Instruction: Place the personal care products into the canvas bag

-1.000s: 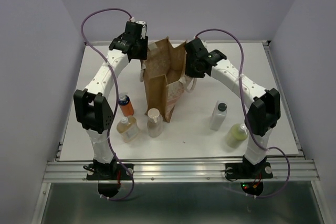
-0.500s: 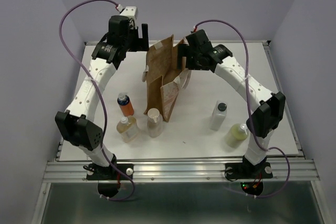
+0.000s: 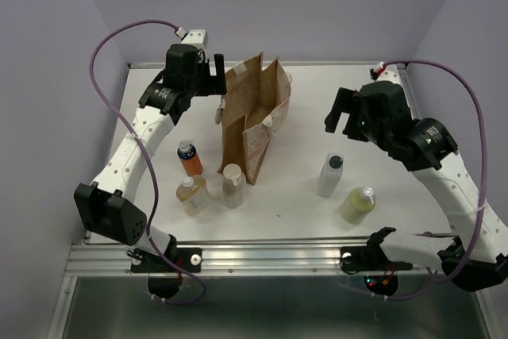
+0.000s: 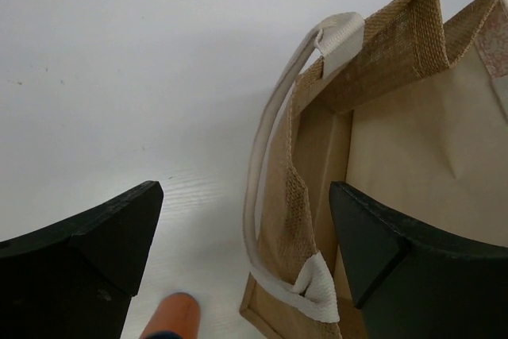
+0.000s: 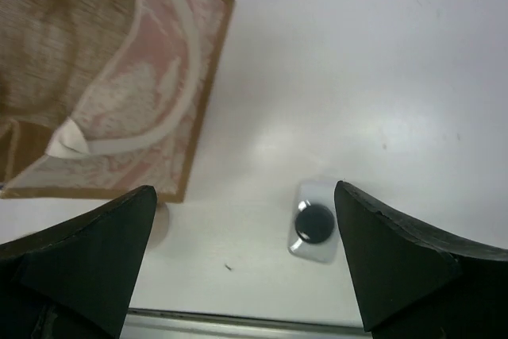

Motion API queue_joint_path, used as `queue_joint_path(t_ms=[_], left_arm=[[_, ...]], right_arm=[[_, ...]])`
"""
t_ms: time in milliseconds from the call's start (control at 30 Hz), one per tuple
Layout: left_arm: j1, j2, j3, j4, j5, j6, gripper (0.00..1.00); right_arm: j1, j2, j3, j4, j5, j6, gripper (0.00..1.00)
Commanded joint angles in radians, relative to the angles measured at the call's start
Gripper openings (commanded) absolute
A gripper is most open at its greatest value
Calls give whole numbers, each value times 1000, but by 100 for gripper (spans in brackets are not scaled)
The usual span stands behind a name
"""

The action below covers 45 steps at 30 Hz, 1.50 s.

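The canvas bag (image 3: 252, 121) stands upright at the table's middle with its mouth open, its pink printed panel (image 5: 135, 85) facing right. My left gripper (image 3: 216, 77) hovers open just left of the bag's rim (image 4: 381, 109), its fingers (image 4: 95, 244) holding nothing. Left of the bag stand the orange bottle (image 3: 190, 158), the amber bottle (image 3: 192, 194) and the beige bottle (image 3: 233, 185). My right gripper (image 3: 343, 121) is open and empty above the translucent bottle (image 3: 330, 175), whose black cap (image 5: 314, 222) shows between its fingers (image 5: 413, 260). The yellow-green bottle (image 3: 359, 204) stands nearer the front.
A white strap handle (image 4: 266, 156) hangs down the bag's left side. The table's metal front rail (image 3: 270, 256) runs along the near edge, and purple cables (image 3: 119, 37) loop above both arms.
Both grippers opened and left the bag's rim. The right arm swung right and forward to above the translucent bottle; the left arm backed off slightly. The bag now stands open.
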Motion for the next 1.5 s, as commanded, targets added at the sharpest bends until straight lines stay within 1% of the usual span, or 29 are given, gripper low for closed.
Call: queue_joint_path(t_ms=[0, 100, 233, 333, 433, 567, 600, 733, 833, 867, 967, 1067, 1133, 1200, 1300, 1333, 1467], left_arm=[[-19, -94, -24, 76, -25, -24, 99], [-24, -123, -54, 87, -36, -35, 99], [-27, -148, -70, 88, -50, -33, 99], [-30, -165, -84, 94, -62, -29, 99], [-33, -170, -84, 97, -56, -24, 99], [-39, -166, -84, 96, -59, -21, 99], [-42, -166, -87, 94, -64, -21, 99], [-54, -163, -92, 96, -76, -15, 99], [-65, -153, -86, 90, -85, -10, 99], [-71, -151, -84, 90, -90, -9, 99], [-80, -145, -81, 82, -108, -6, 99], [-96, -142, -81, 74, -142, -6, 99], [-102, -142, -83, 73, -148, -6, 99], [-106, -140, -83, 74, -156, -4, 99], [-111, -136, -83, 73, -159, -6, 99], [-111, -136, -81, 71, -159, -7, 99], [-111, -134, -78, 73, -160, -9, 99]], right_arm=[[5, -48, -87, -207, 80, 144, 100], [5, -108, -150, -275, 46, 191, 100], [5, -122, -179, -404, 101, 273, 100], [5, -179, -228, -401, 85, 308, 100], [5, -209, -248, -402, 131, 357, 100], [5, -208, -319, -404, 98, 374, 100], [5, -212, -357, -402, 106, 391, 100], [-4, -223, -422, -404, 169, 411, 100], [-13, -219, -443, -402, 174, 400, 100], [-36, -219, -466, -402, 171, 392, 100], [-74, -222, -497, -402, 140, 372, 100], [-157, -232, -537, -402, 128, 345, 100], [-182, -232, -567, -401, 118, 330, 100], [-182, -228, -583, -399, 106, 333, 100], [-182, -226, -598, -369, 34, 320, 100], [-182, -231, -610, -356, -16, 311, 100], [-182, -249, -638, -327, -92, 299, 100]])
